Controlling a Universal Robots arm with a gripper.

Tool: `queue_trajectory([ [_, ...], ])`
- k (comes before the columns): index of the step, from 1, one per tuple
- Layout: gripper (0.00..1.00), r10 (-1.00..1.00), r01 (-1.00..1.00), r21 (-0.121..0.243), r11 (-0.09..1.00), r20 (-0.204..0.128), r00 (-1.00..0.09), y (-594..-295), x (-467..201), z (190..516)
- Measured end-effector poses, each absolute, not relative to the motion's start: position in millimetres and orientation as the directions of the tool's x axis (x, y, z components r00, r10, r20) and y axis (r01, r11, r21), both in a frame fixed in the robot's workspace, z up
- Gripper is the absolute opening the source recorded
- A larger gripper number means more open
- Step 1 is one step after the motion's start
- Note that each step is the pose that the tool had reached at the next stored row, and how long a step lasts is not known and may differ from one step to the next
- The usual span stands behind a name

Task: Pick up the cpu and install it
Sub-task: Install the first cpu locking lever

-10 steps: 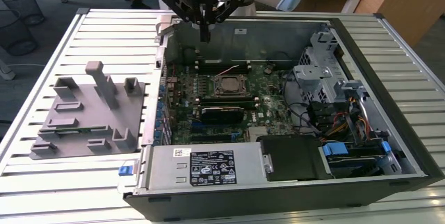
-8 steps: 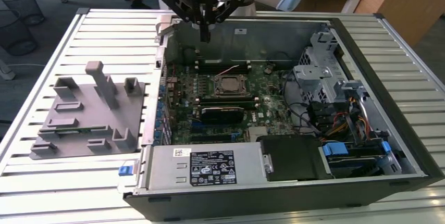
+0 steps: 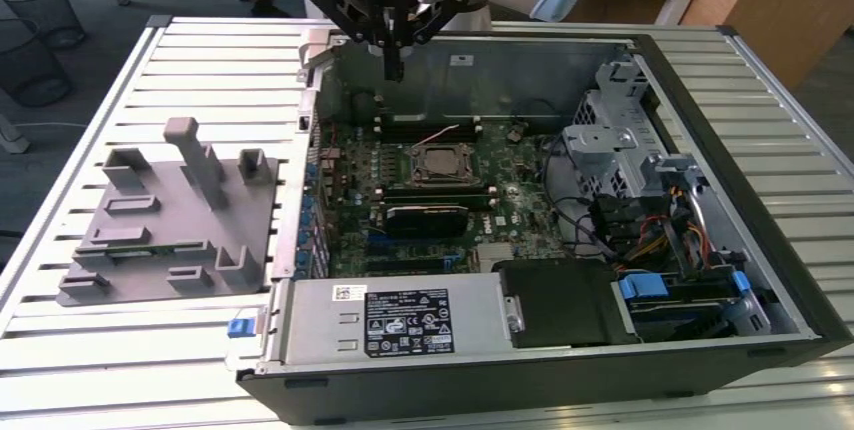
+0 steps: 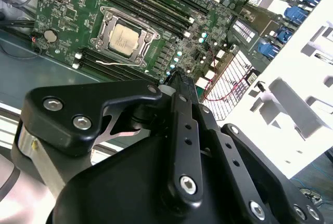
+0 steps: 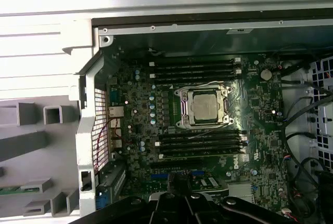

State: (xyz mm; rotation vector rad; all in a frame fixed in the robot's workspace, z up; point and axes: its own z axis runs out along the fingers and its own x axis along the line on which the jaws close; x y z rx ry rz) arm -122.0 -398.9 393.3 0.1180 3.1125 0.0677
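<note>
My gripper (image 3: 395,70) above case (image 3: 534,65), jaws pressed together, empty; socket (image 5: 182,107) holds cpu (image 5: 204,105); risk: if it sits skew, any push from me damages socket

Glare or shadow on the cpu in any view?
First wrist view: silvery square cpu evenly lit, a bright patch on the green motherboard beside it. Second wrist view: cpu lit pale, black tool dark across the foreground. Exterior view: cpu dim inside the shaded computer case.
</note>
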Motion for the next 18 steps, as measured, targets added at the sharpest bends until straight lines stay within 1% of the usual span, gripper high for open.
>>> queue_trajectory([
  [18,0.11,0.076,0.075,0.044,0.996,-0.024,-0.997,-384.7,-121.4,378.8],
])
